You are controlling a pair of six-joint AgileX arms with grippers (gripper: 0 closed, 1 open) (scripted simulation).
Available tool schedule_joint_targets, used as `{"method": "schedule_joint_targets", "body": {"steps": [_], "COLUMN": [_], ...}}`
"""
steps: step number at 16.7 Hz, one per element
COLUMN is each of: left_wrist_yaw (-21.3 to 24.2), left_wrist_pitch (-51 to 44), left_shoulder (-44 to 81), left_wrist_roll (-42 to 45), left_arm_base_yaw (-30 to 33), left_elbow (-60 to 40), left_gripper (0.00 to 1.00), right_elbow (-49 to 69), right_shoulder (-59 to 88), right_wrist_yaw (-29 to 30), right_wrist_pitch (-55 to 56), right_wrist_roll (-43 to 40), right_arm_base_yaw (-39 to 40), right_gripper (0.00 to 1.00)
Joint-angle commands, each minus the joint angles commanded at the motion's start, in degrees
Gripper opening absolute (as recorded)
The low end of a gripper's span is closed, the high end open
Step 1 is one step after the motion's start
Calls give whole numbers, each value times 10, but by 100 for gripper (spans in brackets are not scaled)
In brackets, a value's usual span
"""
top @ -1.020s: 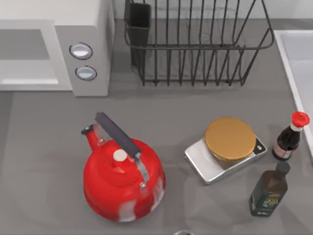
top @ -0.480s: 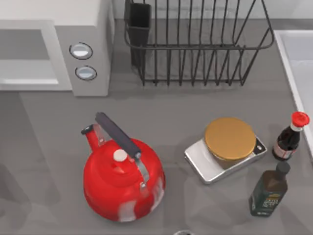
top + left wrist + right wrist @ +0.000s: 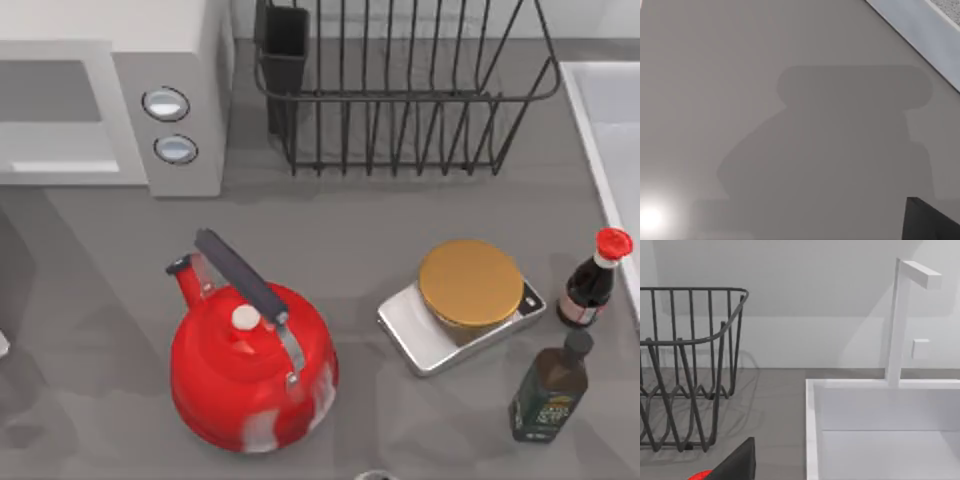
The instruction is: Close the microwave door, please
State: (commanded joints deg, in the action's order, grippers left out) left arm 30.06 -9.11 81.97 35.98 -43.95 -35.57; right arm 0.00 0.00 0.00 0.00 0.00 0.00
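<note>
"Over the bare grey table (image 3: 740, 100), toward its left edge, what is the left arm doing?"

"It hangs low there. A dark wedge at the corner of its wrist view is probably part of the left gripper (image 3: 932, 222). Whether it is spread or closed cannot be told, and nothing can be seen in its hold."

"And the right gripper (image 3: 737, 462)?"

"It sits parked toward the right edge, facing the dish rack (image 3: 690, 365) and the sink (image 3: 812, 415). Its state cannot be told either."

"Where is the microwave (image 3: 170, 40)?"

"At the table's far left corner. Its cavity (image 3: 50, 105) stands uncovered beside the dials (image 3: 166, 103), so the microwave door must be swung out past the left edge. Its exact position cannot be made out."

"How should that door handle?"

"Most likely as a light, stiff, smooth slab turning freely on its hinge. It needs no grasp. A flat push on its outer face near the free edge, far from the hinge, gives the most leverage. A glancing contact could slide off. The red kettle (image 3: 250, 365) stands well clear of the front."
</note>
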Motion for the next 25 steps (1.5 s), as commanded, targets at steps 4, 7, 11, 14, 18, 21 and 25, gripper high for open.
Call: {"method": "schedule_joint_targets", "body": {"steps": [4, 7, 11, 14, 18, 21, 25], "left_wrist_yaw": [-57, -91, -95, -100, -159, -224, -297], "left_wrist_pitch": [23, 36, 38, 37, 38, 40, 43], "left_shoulder": [-85, -134, -140, -139, -159, -184, -216], "left_wrist_roll": [-85, -135, -141, -148, -212, -282, -361], "left_arm_base_yaw": [98, 152, 158, 165, 250, 354, 456], "left_elbow": [68, 108, 114, 113, 126, 141, 159], "left_gripper": [0, 0, 0, 0, 0, 0, 0], "right_elbow": [0, 0, 0, 0, 0, 0, 0], "right_shoulder": [0, 0, 0, 0, 0, 0, 0], "right_wrist_yaw": [0, 0, 0, 0, 0, 0, 0], "right_wrist_pitch": [0, 0, 0, 0, 0, 0, 0], "right_wrist_roll": [0, 0, 0, 0, 0, 0, 0], "right_arm_base_yaw": [0, 0, 0, 0, 0, 0, 0], "right_gripper": [100, 100, 100, 100, 100, 100, 100]}}
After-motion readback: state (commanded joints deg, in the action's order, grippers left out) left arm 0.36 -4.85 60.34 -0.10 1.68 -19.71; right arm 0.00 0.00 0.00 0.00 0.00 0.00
